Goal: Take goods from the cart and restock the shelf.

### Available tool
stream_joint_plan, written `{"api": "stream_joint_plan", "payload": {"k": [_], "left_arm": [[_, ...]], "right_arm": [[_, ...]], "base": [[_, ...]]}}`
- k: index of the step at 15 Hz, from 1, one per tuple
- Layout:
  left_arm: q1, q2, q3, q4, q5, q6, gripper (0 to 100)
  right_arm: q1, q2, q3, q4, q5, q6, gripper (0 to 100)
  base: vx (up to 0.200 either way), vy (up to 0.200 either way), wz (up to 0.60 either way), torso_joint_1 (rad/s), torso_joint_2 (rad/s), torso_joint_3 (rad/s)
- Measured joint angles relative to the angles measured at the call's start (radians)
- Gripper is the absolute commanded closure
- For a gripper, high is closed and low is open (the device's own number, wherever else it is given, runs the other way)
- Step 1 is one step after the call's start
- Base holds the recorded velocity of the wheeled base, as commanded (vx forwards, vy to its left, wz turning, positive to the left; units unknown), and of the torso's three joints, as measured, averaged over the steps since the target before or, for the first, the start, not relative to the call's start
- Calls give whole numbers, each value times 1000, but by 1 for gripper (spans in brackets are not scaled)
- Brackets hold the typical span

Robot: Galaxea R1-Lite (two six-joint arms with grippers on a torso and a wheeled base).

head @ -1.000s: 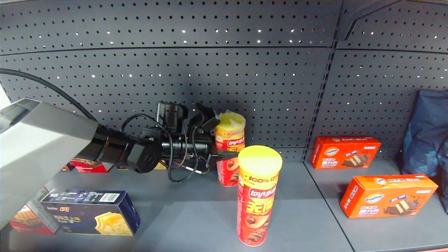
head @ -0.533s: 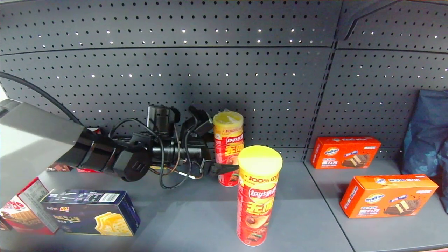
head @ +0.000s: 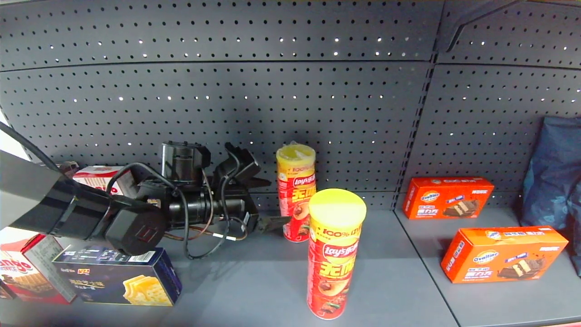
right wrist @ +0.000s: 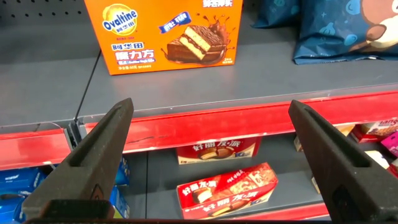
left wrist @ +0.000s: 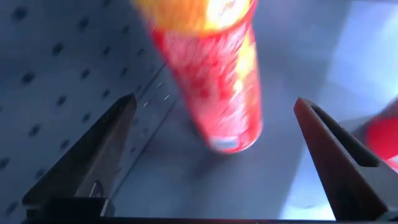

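Note:
Two red chips cans with yellow lids stand upright on the grey shelf (head: 254, 281). The rear can (head: 296, 190) is by the pegboard back; the front can (head: 336, 254) is nearer me. My left gripper (head: 273, 202) is open just left of the rear can, apart from it. In the left wrist view the rear can (left wrist: 211, 81) stands beyond the spread fingers (left wrist: 93, 162) of the left gripper (left wrist: 214, 104). My right gripper (right wrist: 209, 107) is open and holds nothing, level with the shelf's red front edge (right wrist: 205, 121).
Two orange boxes (head: 447, 197) (head: 504, 254) lie on the right shelf section, with a blue bag (head: 556, 181) at the far right. A dark blue cracker box (head: 120, 274) and red boxes (head: 27, 272) sit at the left. Free shelf room lies between the cans and boxes.
My left gripper let go of the rear can and drew back to the left. The can now stands upright alone by the pegboard.

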Motion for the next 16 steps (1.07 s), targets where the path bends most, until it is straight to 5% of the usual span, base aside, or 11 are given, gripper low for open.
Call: {"api": "stream_joint_plan", "payload": {"k": [6,16], "left_arm": [[-32,8,2,-41,188,-7,0],[-13,20,4,-42,214,-6,0]], "right_arm": [[0,0,0,0,0,0,0],[0,0,0,0,0,0,0]], "base": [[0,0,0,0,0,0],[0,0,0,0,0,0]]}}
